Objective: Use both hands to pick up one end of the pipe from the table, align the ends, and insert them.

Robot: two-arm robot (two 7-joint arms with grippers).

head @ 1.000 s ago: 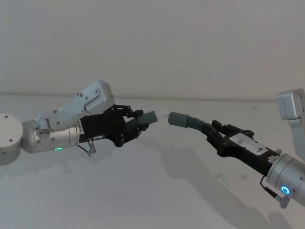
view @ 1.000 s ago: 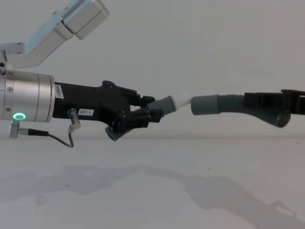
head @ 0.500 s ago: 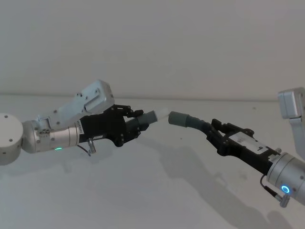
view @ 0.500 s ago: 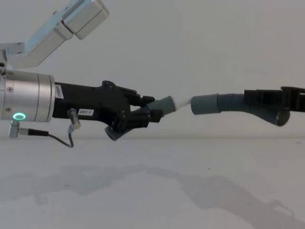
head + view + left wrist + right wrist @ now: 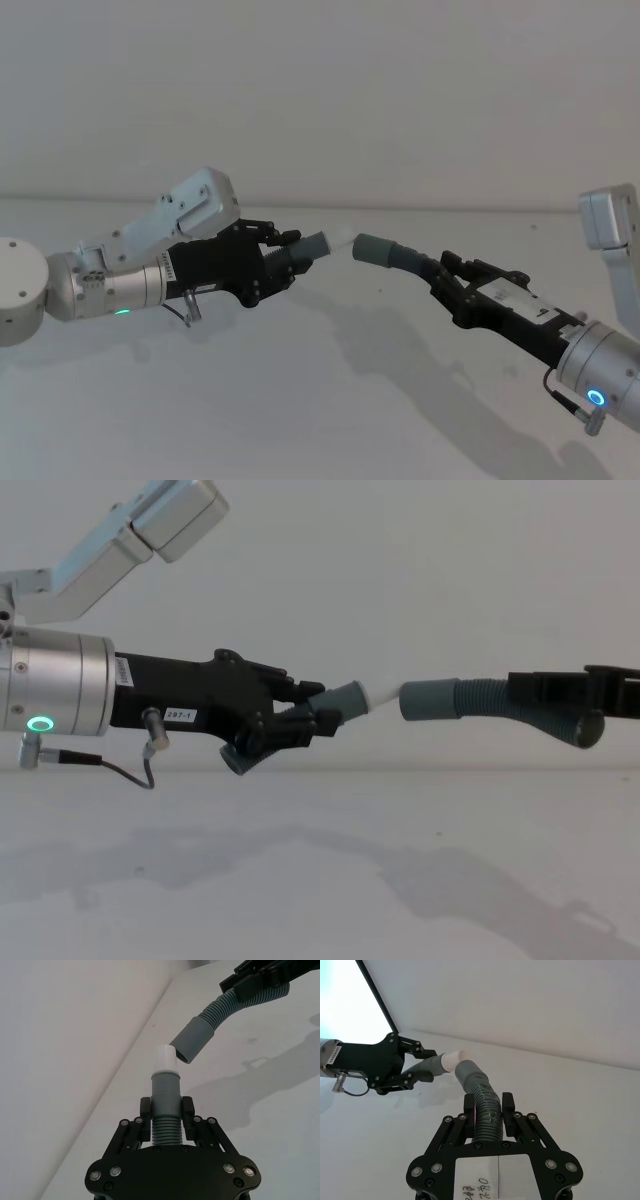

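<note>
Both pieces of the pipe hang in the air above the white table (image 5: 300, 400). My left gripper (image 5: 285, 250) is shut on the ribbed part of one piece (image 5: 345, 700), whose grey cuff ends in a whitish tip (image 5: 382, 693) pointing right. My right gripper (image 5: 450, 278) is shut on the other corrugated piece (image 5: 480, 698), and its wider grey cuff (image 5: 430, 700) faces the tip. A small gap separates the two ends. In the left wrist view the cuff (image 5: 195, 1037) sits just beside the tip (image 5: 164, 1057), angled to it.
A pale wall (image 5: 320, 90) rises behind the table's far edge. The arms' shadows fall on the bare surface below the pipe pieces.
My right gripper has edged slightly left with its piece, bringing the cuff a touch nearer the whitish tip. The left gripper has held still.
</note>
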